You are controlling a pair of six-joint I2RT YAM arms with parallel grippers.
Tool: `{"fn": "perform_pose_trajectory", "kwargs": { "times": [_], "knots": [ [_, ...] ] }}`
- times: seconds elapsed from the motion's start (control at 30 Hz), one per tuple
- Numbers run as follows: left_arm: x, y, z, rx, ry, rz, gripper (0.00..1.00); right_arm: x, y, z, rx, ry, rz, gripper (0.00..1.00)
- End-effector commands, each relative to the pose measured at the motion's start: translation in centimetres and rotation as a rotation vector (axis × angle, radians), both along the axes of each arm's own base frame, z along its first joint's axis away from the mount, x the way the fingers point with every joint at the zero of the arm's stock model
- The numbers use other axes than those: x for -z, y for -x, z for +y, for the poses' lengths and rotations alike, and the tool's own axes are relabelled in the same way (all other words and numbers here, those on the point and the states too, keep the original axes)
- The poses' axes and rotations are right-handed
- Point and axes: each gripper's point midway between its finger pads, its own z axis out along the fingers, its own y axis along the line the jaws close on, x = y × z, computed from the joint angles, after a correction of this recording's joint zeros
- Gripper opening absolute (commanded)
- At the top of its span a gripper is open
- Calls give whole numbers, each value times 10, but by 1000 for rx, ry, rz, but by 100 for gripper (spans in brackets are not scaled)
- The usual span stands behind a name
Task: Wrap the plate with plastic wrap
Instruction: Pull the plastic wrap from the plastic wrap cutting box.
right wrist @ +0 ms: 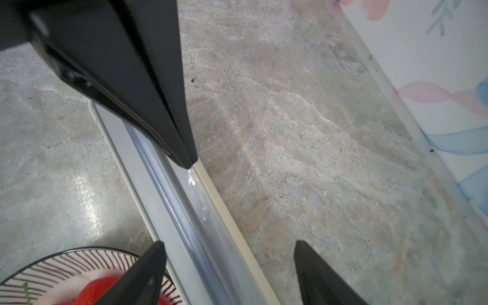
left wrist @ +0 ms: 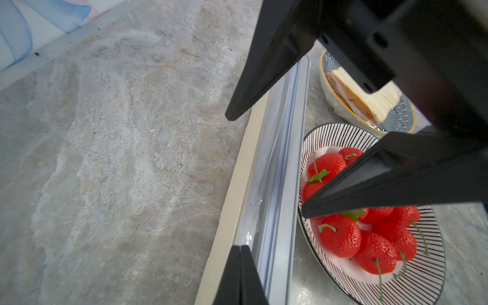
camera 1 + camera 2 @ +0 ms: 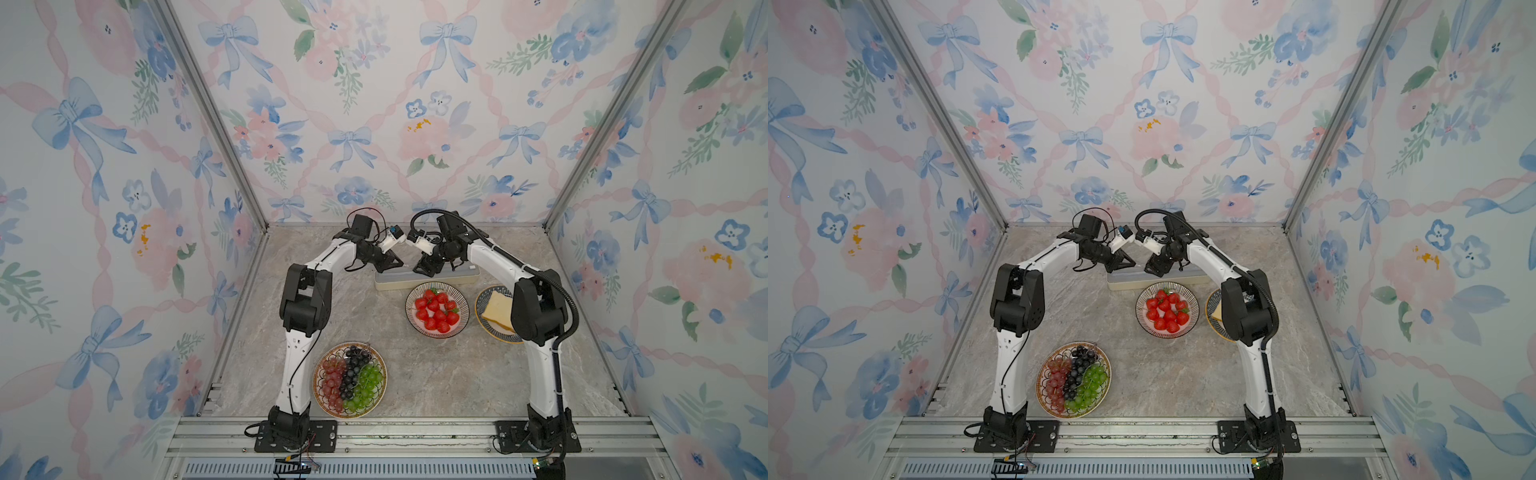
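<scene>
Where its two tips meet, the left pincer (image 2: 239, 248) is closed, right on the shiny strip of plastic wrap (image 2: 253, 208) that lies along the grey top of the long box (image 2: 235, 190). Whether any film is pinched between the tips cannot be told. Facing it, the right pincer (image 1: 227, 242) is open and straddles the box. One finger is over the box's near edge and the other is out over bare worktop (image 1: 317, 132) beyond the cream far edge.

In both top views the two pincers almost meet above the left part of the box, which lies crosswise in the far half of the worktop, parallel to the back wall (image 3: 405, 178).

The striped plate (image 3: 464, 309) of strawberries (image 3: 436, 311) sits just beside the box's near edge; contact cannot be told. To its right, near the box's right end, a blue-rimmed plate (image 3: 482, 305) holds a slice of bread (image 3: 498, 311) and is partly hidden by the right arm. A plate of grapes (image 3: 351, 378) lies well apart, at the near left beside the left arm.

Bare worktop runs as a band between the box and the back wall. It also runs left of the box, and broadly from the strawberries to the front rail (image 3: 415, 432).
</scene>
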Motion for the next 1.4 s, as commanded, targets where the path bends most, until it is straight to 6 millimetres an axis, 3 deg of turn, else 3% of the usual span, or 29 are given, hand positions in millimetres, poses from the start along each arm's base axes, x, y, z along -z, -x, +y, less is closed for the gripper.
{"fn": "perform_pose_trajectory", "kwargs": {
  "times": [0.0,0.27,0.5,1.07,1.37],
  "knots": [
    [-36,8,-5,43,55,-49,0,9,-6,4,11,25,1,71],
    [-36,7,-6,42,57,-49,0,25,-12,0,32,50,25,54],
    [-38,6,-5,35,54,-52,0,34,-15,-21,56,97,46,44],
    [-37,3,-4,17,40,-53,0,63,-6,-119,159,264,189,34],
    [-38,0,-3,6,31,-59,0,75,9,-148,164,293,287,33]
  ]
}}
